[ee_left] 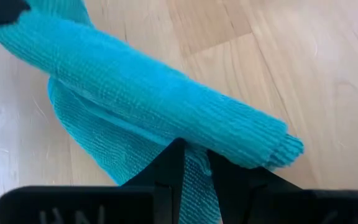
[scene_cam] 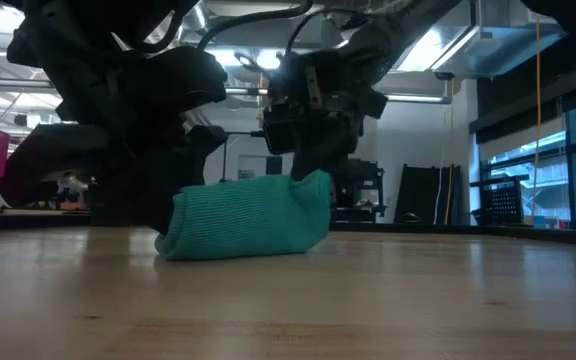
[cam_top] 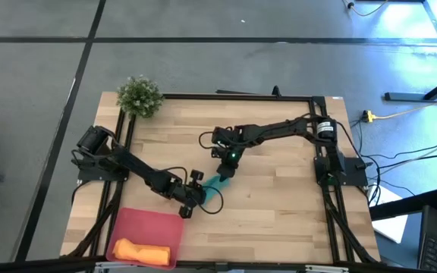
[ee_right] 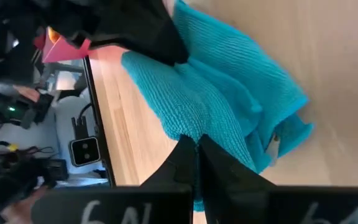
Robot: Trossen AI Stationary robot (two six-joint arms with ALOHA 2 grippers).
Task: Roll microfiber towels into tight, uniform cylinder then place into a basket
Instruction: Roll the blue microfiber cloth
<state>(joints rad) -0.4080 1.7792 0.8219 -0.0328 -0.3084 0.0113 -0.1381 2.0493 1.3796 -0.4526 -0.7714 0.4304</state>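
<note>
The teal towel (cam_top: 214, 186) lies loosely rolled on the table's wooden middle; in the low view it is a squat roll (scene_cam: 248, 222) resting on its underside. My left gripper (cam_top: 193, 199) is at its near-left end and my right gripper (cam_top: 226, 170) at its far-right end, each shut on cloth. The orange towel (cam_top: 141, 251) lies rolled inside the pink basket (cam_top: 146, 224) at the near-left corner. My left gripper pinches a loose layer of the teal towel (ee_left: 197, 186) between its two fingers, just under the roll (ee_left: 166, 106) and near one end of it. The fingers slant down from the table's left side. The towel rests on the table. My right gripper pinches a fold of teal cloth (ee_right: 219, 134) at the fingertips, on top of the towel's far-right end. The fingers slant down from the far right. The cloth there stands up in a small peak (scene_cam: 317, 183); the remainder lies on the table.
A small green potted plant (cam_top: 139, 96) stands at the far-left corner. Black frame rails (cam_top: 321, 163) run along the table's sides. Bare wood lies to the right of the towel (cam_top: 279, 205).
</note>
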